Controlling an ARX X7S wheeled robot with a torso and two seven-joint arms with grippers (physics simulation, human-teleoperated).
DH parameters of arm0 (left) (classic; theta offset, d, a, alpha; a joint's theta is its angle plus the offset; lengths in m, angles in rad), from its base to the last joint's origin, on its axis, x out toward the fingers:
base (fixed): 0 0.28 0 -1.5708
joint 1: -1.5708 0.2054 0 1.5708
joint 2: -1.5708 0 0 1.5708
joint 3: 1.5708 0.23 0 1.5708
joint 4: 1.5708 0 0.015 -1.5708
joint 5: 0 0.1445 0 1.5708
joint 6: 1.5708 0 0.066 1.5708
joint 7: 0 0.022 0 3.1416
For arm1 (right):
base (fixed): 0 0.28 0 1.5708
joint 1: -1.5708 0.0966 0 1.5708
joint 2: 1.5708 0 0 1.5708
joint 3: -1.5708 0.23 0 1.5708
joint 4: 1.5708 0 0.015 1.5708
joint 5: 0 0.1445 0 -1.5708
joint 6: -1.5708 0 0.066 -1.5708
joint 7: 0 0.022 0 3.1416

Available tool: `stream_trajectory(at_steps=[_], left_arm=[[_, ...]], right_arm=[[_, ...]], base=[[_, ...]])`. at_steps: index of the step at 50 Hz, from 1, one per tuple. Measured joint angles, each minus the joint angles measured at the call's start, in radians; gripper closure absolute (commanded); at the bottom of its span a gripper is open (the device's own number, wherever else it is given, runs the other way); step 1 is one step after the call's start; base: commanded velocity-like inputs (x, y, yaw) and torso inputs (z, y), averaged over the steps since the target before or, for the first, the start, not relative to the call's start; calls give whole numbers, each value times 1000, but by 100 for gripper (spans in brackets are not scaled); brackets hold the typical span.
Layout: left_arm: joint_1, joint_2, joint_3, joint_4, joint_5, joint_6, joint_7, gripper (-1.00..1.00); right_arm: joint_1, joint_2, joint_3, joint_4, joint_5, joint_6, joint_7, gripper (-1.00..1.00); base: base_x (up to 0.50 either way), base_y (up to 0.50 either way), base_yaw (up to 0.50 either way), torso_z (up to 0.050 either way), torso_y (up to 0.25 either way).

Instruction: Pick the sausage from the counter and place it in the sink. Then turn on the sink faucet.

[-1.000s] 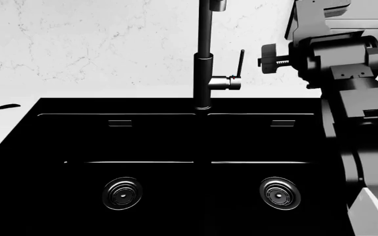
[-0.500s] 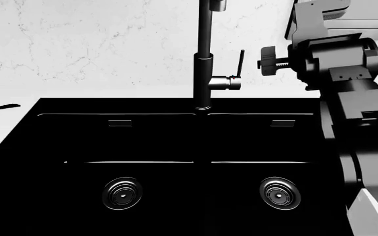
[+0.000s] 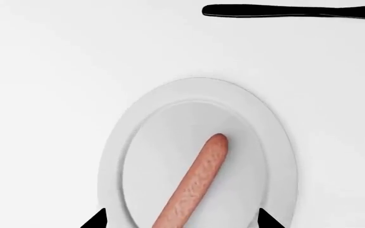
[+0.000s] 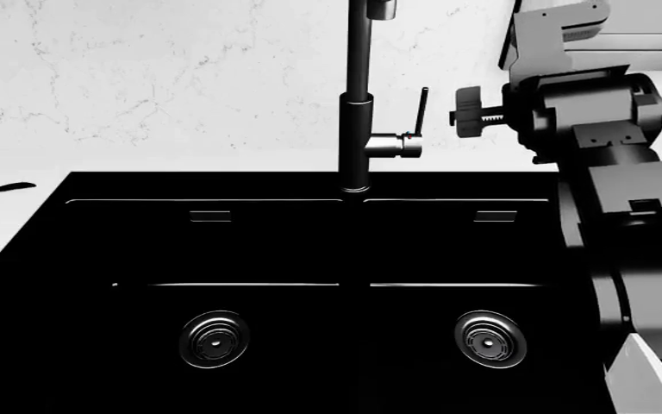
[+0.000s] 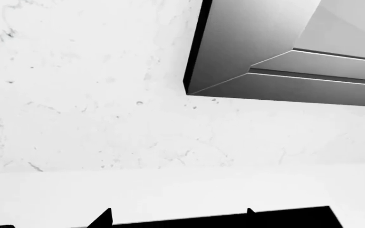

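Head view faces the sink [image 4: 308, 259]; left wrist looks down on sausage [image 3: 195, 183]

sausage [image 3: 195, 186]: lower end cut off | faucet [image 4: 359, 95]: top cropped

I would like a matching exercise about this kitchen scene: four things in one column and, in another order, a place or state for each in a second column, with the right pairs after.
Things:
1. sausage
2. plate
3. sink faucet
4. left drain

Places or states:
A. stands upright behind the divider of the sink
B. lies on the plate
C. sits in the floor of a black basin
D. rests on the white counter, below the left gripper

Right pairs: 1-B, 2-D, 3-A, 4-C
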Motion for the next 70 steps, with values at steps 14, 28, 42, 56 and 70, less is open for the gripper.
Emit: stream_trajectory(at_steps=[14, 28, 42, 56, 70], left_arm=[[44, -4, -68, 0, -22, 2, -62, -100], [64, -18, -172, -1, -28, 1, -160, -100], [29, -25, -253, -1, -25, 28, -246, -100], [14, -14, -294, -1, -22, 54, -290, -100], [50, -10, -375, -1, -27, 106, -360, -100]], right_arm=[[0, 0, -1, 0, 0, 1, -1, -100], [-6, 1, 0, 0, 0, -1, 0, -100], [-6, 1, -2, 0, -1, 0, 1, -100], [-7, 2, -1, 0, 0, -1, 3, -100], [-18, 2, 0, 0, 0, -6, 4, -100]], base=[[0, 0, 0, 0, 0], [0, 0, 0, 0, 0], [0, 0, 0, 0, 0], [0, 0, 0, 0, 0], [0, 0, 0, 0, 0]])
